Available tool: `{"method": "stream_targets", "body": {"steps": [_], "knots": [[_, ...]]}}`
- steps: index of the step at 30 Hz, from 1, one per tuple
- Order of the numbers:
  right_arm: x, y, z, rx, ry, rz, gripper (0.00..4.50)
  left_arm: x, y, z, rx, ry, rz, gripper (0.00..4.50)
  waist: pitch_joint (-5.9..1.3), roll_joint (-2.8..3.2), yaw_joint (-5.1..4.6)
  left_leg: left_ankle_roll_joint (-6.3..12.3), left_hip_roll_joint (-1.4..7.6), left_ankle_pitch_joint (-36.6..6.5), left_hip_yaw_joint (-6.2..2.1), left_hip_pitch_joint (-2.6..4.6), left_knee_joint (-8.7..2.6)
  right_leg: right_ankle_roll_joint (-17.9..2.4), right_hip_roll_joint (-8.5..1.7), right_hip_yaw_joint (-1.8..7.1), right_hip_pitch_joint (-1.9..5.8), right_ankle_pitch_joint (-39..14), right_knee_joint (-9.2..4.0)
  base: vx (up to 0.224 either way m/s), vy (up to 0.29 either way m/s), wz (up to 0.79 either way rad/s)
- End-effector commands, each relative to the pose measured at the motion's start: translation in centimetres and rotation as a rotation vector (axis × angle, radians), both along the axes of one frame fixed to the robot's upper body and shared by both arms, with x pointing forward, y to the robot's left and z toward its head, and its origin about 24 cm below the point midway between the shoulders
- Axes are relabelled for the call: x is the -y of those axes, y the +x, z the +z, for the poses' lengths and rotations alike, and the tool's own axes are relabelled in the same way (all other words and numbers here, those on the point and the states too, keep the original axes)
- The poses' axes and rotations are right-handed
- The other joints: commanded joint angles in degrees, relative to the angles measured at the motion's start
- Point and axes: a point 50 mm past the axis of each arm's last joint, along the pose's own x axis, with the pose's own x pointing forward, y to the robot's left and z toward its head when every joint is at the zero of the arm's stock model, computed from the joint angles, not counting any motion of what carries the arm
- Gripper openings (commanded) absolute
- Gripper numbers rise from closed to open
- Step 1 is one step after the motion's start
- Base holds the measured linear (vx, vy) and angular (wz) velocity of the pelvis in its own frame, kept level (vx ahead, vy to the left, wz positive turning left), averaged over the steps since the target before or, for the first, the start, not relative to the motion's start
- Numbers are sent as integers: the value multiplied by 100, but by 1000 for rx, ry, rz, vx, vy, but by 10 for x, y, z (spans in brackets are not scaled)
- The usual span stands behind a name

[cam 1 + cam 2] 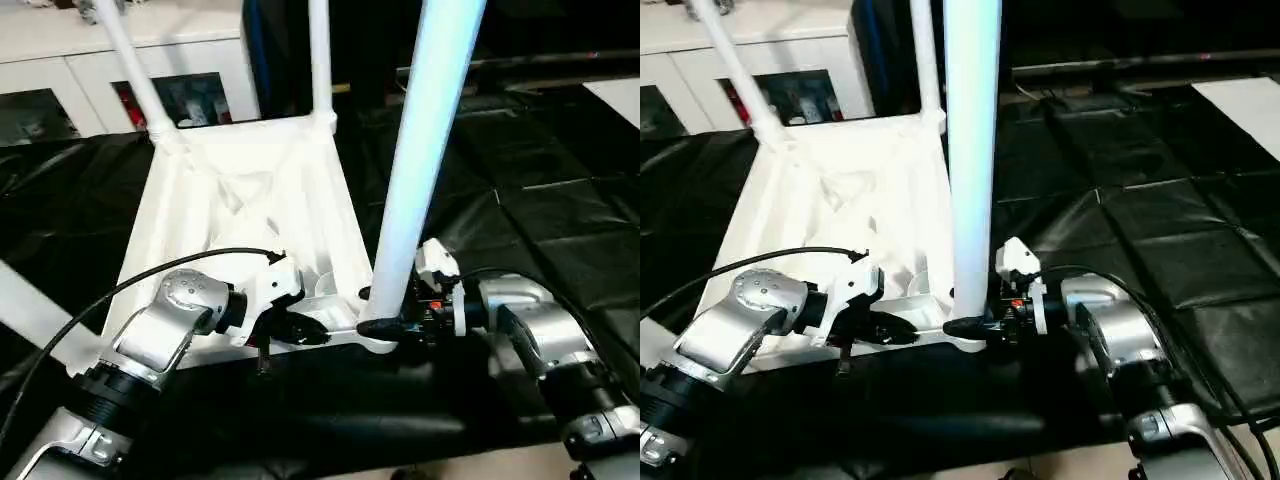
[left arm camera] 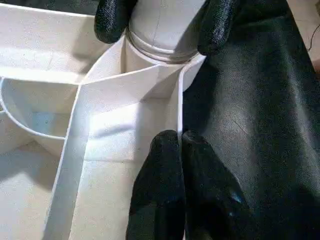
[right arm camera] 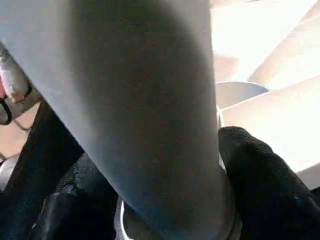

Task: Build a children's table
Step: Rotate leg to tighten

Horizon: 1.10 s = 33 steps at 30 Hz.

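The children's table top (image 1: pixel 250 210) lies upside down on black cloth, ribs facing up. Two white legs (image 1: pixel 135 70) (image 1: pixel 320 60) stand in its far corner sockets. A third leg (image 1: pixel 425 150) stands upright in the near right socket. My right gripper (image 1: pixel 385 325) clasps the base of this leg, one black finger (image 3: pixel 265 185) on each side of the tube. My left gripper (image 1: pixel 305 330) is shut on the thin near rim wall (image 2: pixel 177 105) of the top, just beside that socket. Another white leg stands in the near left socket.
A white cabinet with glass doors (image 1: pixel 60 60) stands behind the table top. Black cloth (image 1: pixel 540 200) covers the surface to the right. A black cable (image 1: pixel 150 275) arcs over my left forearm.
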Motion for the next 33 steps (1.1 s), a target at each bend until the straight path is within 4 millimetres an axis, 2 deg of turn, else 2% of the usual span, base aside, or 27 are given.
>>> {"method": "stream_targets", "body": {"steps": [1, 2, 3, 4, 5, 6, 7, 9, 10, 11, 12, 13, 14, 15, 16, 17, 18, 19, 21, 22, 24, 26, 28, 30, 31, 32, 33], "knots": [[-10, 0, 2, -7, 24, 47, 271, -2, 4, 4, 26, 8, 21, 0, -419, -123, -20, 352, 184, -1179, -50, 100, -393, -1162, -266, 217, 292, -1949, -418, 0, 0, 0], [-10, 0, 2, -7, 24, 47, 266, -2, 4, 4, 26, 8, 21, 0, -420, -112, -20, 353, 188, -1147, -54, 93, -394, -1174, -263, 216, 291, -1883, -404, 0, 0, 0], [-12, 0, 0, -11, 29, 35, 266, -3, 5, 4, 29, 7, 39, 0, -427, -141, -30, 361, 185, -1127, -51, 84, -393, -1183, -256, 211, 298, -1793, -400, 0, 0, 0], [-14, 0, -2, -14, 34, 17, 265, -4, 6, 4, 34, 6, 62, 0, -433, -145, -25, 363, 183, -1091, -56, 82, -390, -1195, -260, 209, 307, -1736, -390, 0, 0, 0], [-17, 2, -6, -12, 38, -47, 264, -4, 8, 3, 46, 3, 103, 0, -433, -184, -32, 382, 182, -1035, -49, 74, -387, -1216, -258, 214, 304, -1656, -383, 0, 0, 0], [-20, 4, -10, 0, 37, -113, 264, -4, 9, 3, 52, -2, 138, 0, -433, -170, -37, 364, 175, -997, -49, 72, -383, -1222, -263, 218, 294, -1642, -380, 0, 0, 0], [-23, 6, -14, 18, 33, -174, 264, -4, 11, 3, 60, -6, 172, 0, -429, -204, -65, 301, 169, -968, -58, 52, -391, -1200, -280, 218, 304, -1701, -368, 0, 0, 0], [-24, 8, -16, 31, 31, -210, 259, -4, 12, 3, 65, -10, 192, 0, -416, -199, -106, 209, 164, -1177, -72, 73, -414, -1103, -277, 206, 304, -1977, -412, 0, 0, 0], [-24, 8, -16, 31, 31, -210, 257, -4, 12, 3, 65, -10, 192, 0, -421, -212, -136, 199, 160, -1233, -72, 78, -414, -1101, -267, 210, 304, -1940, -410, 0, 0, 0], [-29, 12, -22, 44, 27, -299, 256, -3, 14, 3, 73, -17, 237, 0, -426, -217, -151, 207, 159, -1223, -75, 74, -413, -1115, -263, 210, 312, -1880, -402, 0, 0, 0], [-35, 17, -28, 45, 29, -406, 253, -2, 16, 3, 85, -22, 299, 0, -422, -254, -196, 202, 166, -1115, -64, 47, -410, -1163, -271, 225, 307, -1716, -371, 0, 0, 0], [-39, 19, -31, 42, 30, -474, 253, -2, 17, 3, 92, -24, 339, 0, -408, -225, -251, 144, 150, -1157, -83, 21, -431, -1155, -283, 212, 320, -1832, -383, 0, 0, 0], [-39, 19, -31, 42, 30, -474, 253, -2, 17, 3, 92, -24, 339, 0, -401, -231, -282, 113, 142, -1242, -99, 13, -447, -1110, -274, 192, 334, -1977, -401, 0, 0, 0], [-46, 22, -35, 37, 36, -556, 252, 0, 19, 3, 104, -26, 396, 0, -404, -362, -335, 114, 129, -1313, -106, -22, -448, -969, -257, 173, 367, -2163, -420, 0, 0, 0], [-55, 24, -39, 17, 50, -640, 252, 5, 21, 3, 120, -29, 459, 0, -401, -288, -339, 70, 145, -1307, -105, 16, -452, -969, -281, 203, 318, -2194, -417, 0, 0, 0], [-71, 27, -43, 1, 60, -772, 252, 16, 24, 3, 138, -46, 554, 0, -387, -275, -352, 49, 143, -1392, -110, 37, -456, -958, -280, 203, 293, -2294, -453, 0, 0, 0], [-71, 27, -43, 1, 60, -772, 252, 16, 24, 3, 138, -46, 554, 0, -389, -275, -401, -36, 151, -1475, -117, 48, -464, -979, -273, 202, 291, -2303, -456, 0, 0, 0], [-75, 28, -44, 2, 59, -818, 252, 21, 25, 3, 141, -56, 584, 0, -410, -301, -397, -19, 128, -1590, -117, 76, -454, -953, -259, 187, 294, -2301, -477, 0, 0, 0], [-91, 28, -43, 18, 61, -869, 251, 37, 25, 3, 143, -80, 613, 0, -403, -302, -437, 10, 131, -1645, -113, 67, -461, -994, -247, 193, 282, -2174, -474, 0, 0, 0], [-95, 28, -42, 17, 69, -868, 251, 41, 25, 2, 143, -86, 612, 0, -394, -375, -439, 69, 123, -1652, -111, 53, -459, -970, -247, 192, 283, -2200, -473, 0, 0, 0], [-113, 24, -38, 48, 80, -805, 251, 56, 22, 2, 141, -110, 576, 0, -380, -346, -430, 114, 131, -1710, -102, 75, -467, -944, -240, 201, 251, -2187, -499, 0, 0, 0], [-116, 22, -36, 70, 89, -768, 251, 57, 21, 2, 143, -112, 566, 0, -380, -366, -426, 139, 132, -1742, -101, 70, -473, -940, -228, 200, 259, -2072, -491, 0, 0, 0], [-116, 21, -34, 90, 116, -747, 321, 57, 19, 2, 149, -110, 546, 0, -378, -369, -426, 177, 136, -1713, -102, 56, -480, -956, -232, 204, 268, -1950, -476, 0, 0, 0], [-114, 22, -32, 86, 149, -732, 321, 54, 17, 2, 152, -98, 543, 0, -377, -371, -432, 209, 135, -1698, -103, 35, -477, -978, -240, 205, 288, -1913, -469, 0, 0, 0], [-111, 21, -30, 91, 165, -696, 327, 53, 15, 1, 144, -95, 522, 0, -381, -352, -424, 232, 135, -1661, -101, 43, -473, -994, -245, 208, 286, -1885, -472, 0, 0, 0], [-110, 20, -26, 104, 179, -647, 356, 50, 13, 0, 138, -87, 499, 0, -387, -349, -431, 264, 141, -1624, -106, 28, -476, -1021, -241, 207, 310, -1785, -458, 0, 0, 0], [-109, 20, -26, 105, 179, -645, 365, 50, 13, 0, 138, -87, 498, 0, -383, -357, -433, 286, 137, -1597, -95, 26, -471, -1031, -235, 209, 304, -1745, -463, 0, 0, 0]]}}
